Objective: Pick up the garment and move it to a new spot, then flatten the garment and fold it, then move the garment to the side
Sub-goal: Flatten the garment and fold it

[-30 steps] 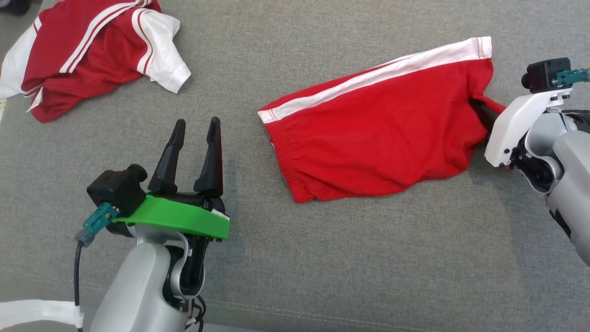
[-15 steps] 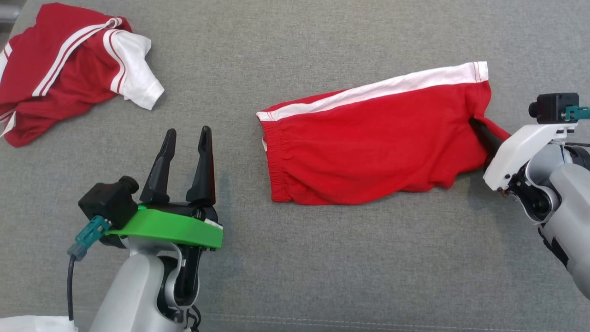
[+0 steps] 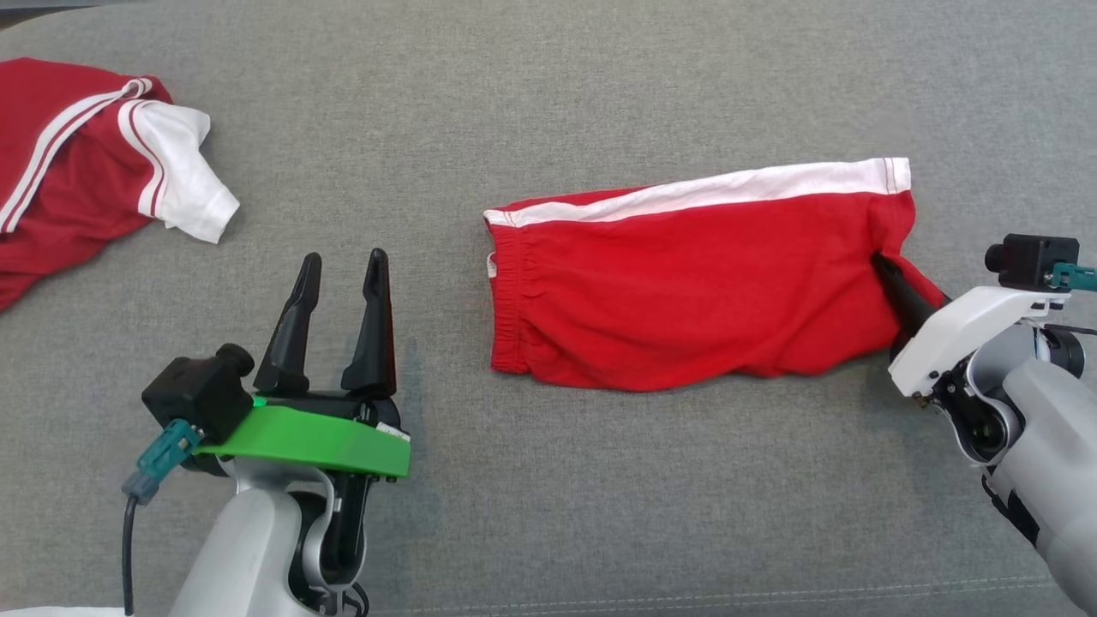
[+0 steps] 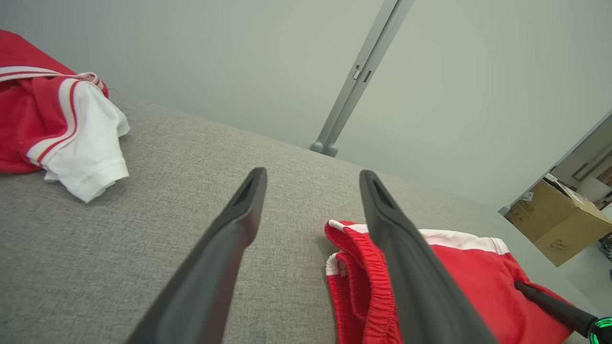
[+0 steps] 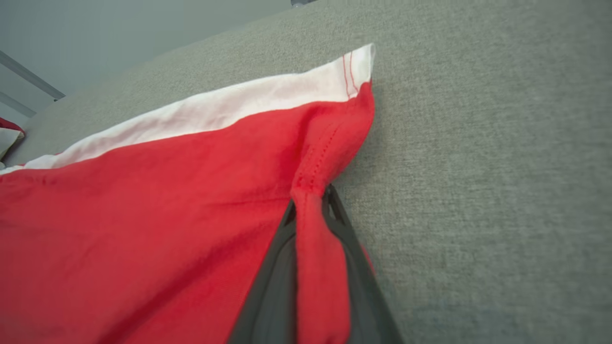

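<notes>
We record:
- Worktop (image 3: pixel 600 86): grey woven cloth, evenly lit, spreading under and beyond the left fingers (image 4: pixel 229 239). A stitched seam (image 3: pixel 686 597) runs behind their base.
- Wall (image 4: pixel 215 57): plain, pale grey-green, past the fingertips.
- Post (image 4: pixel 356 79): grey metal, slanting, its foot beyond the gap between the fingertips.
- Cardboard box (image 4: pixel 557 222): brown, well off to the fingers' right.

I see bright, even, diffuse light. Soft shadows beside left gripper (image 3: pixel 344 257), under garment (image 3: pixel 686 291) lower edge. Head view sharp; right wrist close-up soft, edges stretched.
</notes>
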Robot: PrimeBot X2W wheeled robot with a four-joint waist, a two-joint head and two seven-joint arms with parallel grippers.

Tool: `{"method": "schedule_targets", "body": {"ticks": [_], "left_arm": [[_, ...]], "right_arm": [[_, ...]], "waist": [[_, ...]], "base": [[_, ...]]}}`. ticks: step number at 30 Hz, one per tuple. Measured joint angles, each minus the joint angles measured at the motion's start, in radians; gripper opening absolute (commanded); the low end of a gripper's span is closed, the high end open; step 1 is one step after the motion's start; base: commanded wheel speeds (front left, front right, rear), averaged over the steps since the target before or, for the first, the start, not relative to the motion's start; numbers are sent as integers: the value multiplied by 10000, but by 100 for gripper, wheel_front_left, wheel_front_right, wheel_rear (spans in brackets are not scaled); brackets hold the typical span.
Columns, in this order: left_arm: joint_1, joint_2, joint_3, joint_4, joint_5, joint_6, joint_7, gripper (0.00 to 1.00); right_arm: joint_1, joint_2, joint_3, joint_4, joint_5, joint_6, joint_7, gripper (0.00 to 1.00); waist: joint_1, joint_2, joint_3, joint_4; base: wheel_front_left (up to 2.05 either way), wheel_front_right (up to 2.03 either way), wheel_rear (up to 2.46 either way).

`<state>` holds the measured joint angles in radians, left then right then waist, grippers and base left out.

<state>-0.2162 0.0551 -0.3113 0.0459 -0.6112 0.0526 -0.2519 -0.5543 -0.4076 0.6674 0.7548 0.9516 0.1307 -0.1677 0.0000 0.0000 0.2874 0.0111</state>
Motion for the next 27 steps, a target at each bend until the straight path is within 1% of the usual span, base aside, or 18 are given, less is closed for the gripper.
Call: {"method": "schedule_targets", "body": {"ticks": [7,20,23,27], "left_arm": [[129,0,-134,-31,10,-79,0,100],[152,0,-128,-67,10,-82,0,100],[165,-2,-127,-136,10,-84,0,100],[167,-8,-109,-230,10,-100,0,100]], "right_arm": [[263,23,-79,153,102,0,-257,0],[307,33,-71,265,102,0,-435,0],[307,25,-35,65,102,0,-495,0],[307,82,115,-554,102,0,-594,0]], "waist": [[0,0,-125,-266],[0,0,-197,-273],[0,0,-220,-268],[0,0,-267,-268]], "base": [[0,0,0],[0,0,0],[0,0,0],[0,0,0]]}}
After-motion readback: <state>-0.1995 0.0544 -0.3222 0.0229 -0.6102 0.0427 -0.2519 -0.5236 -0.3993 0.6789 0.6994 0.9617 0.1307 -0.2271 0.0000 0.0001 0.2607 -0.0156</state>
